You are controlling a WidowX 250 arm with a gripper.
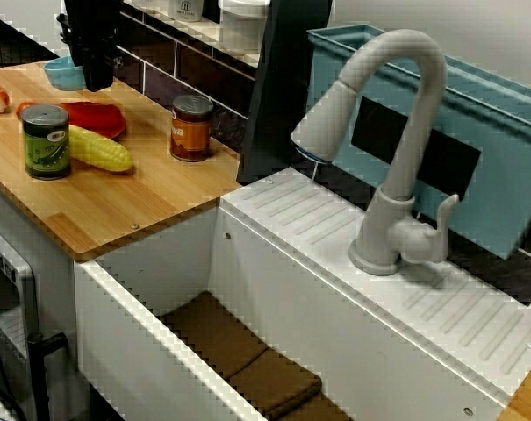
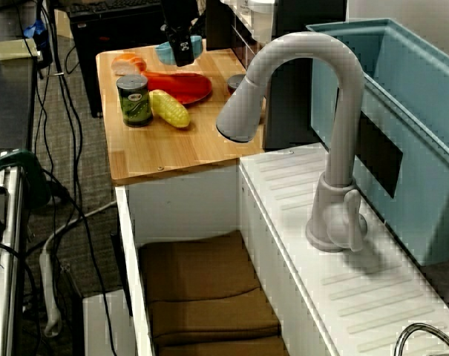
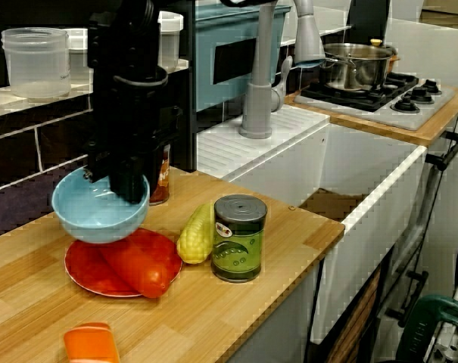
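Observation:
My black gripper is shut on the near rim of a light blue bowl, with one finger inside it. The bowl hangs just above a red plate that carries a red pepper. In the view over the sink the gripper stands at the counter's far end with the bowl beside it. From the high view along the sink, the gripper and bowl sit behind the plate. A yellow corn cob and a green can lie close to the plate.
An orange-labelled jar stands by the wall, and an orange and white piece lies at the counter's far corner. Rightward are the grey faucet, the sink with brown mats, a teal bin, and a stove with a pot.

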